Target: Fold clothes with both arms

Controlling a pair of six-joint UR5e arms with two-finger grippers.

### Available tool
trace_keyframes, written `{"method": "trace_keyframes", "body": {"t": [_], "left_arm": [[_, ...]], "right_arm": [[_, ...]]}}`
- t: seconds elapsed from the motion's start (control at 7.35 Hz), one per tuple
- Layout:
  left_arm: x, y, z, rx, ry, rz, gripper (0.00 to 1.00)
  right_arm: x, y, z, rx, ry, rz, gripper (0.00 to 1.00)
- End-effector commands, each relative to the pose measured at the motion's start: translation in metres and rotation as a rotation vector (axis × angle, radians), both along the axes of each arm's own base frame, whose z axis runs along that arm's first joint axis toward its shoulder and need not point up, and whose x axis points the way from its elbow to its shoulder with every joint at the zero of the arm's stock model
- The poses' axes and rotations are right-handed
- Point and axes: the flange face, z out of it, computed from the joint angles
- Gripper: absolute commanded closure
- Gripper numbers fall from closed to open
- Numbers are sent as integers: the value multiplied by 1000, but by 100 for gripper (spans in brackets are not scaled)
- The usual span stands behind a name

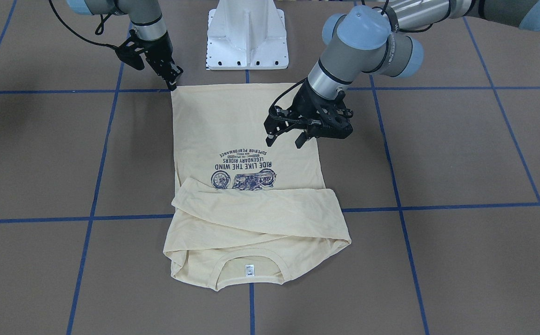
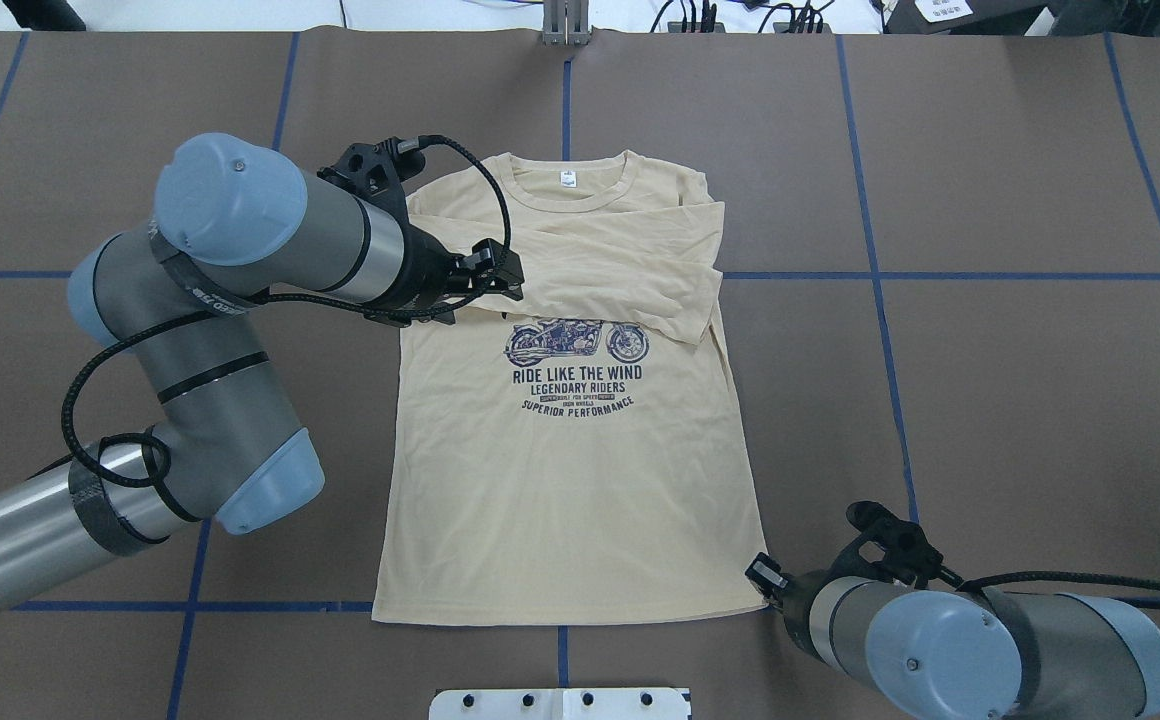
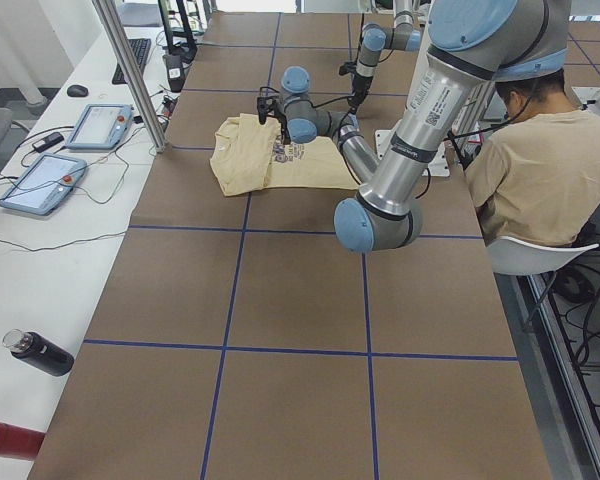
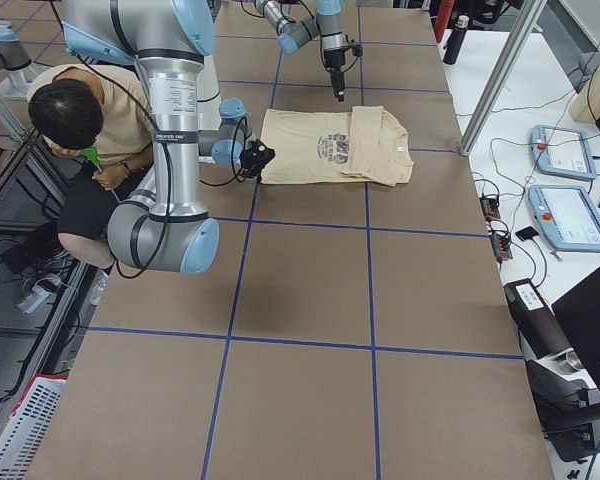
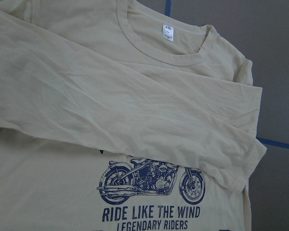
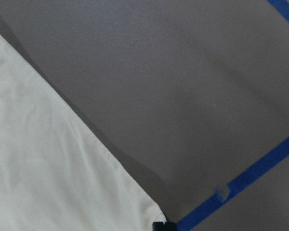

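T-shirt (image 2: 560, 500) of pale cream-yellow knit is laid flat on the brown table (image 2: 990, 400), print side up. Its neck is turned away from the robot and its hem lies near the white pedestal base (image 1: 247, 37). Both long sleeves (image 5: 135, 110) are folded across the chest, one over the other, so the top of the motorcycle print (image 2: 576, 343) is partly covered. It is judged that the body is to be folded next.

The left gripper (image 1: 285, 139) is held well above the shirt, near the folded sleeves and the print. Its fingers are spread and nothing is between them; probably a grasp on the shirt is being prepared. The right gripper (image 1: 173, 83) is placed at the hem corner (image 6: 149, 211) on the robot's right.

The right gripper is shut and pinches this corner. In the right wrist view only a small black tip is seen at the bottom edge, and in the overhead view both grippers' fingers are plainly seen.
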Motion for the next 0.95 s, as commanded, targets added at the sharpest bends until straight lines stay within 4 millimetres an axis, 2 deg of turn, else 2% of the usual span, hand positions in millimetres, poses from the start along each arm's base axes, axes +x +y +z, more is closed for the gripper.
{"method": "trace_keyframes", "body": {"t": [0.0,0.14,0.27,0.41,0.54,0.82], "left_arm": [[28,70,28,-44,-123,-32,17],[13,110,36,-58,-159,2,17],[-3,153,78,-94,-197,15,18],[0,175,88,-119,-199,9,20],[8,197,105,-176,-218,22,26],[11,213,112,-216,-205,38,34]], "right_arm": [[3,1,-4,-1,-9,-2,100],[2,2,-4,-1,-9,-5,100],[2,2,-4,-1,-9,-5,100],[2,2,-4,-1,-9,-5,100],[2,2,-4,-1,-9,-5,100],[2,2,-4,-1,-9,-5,100]]}}
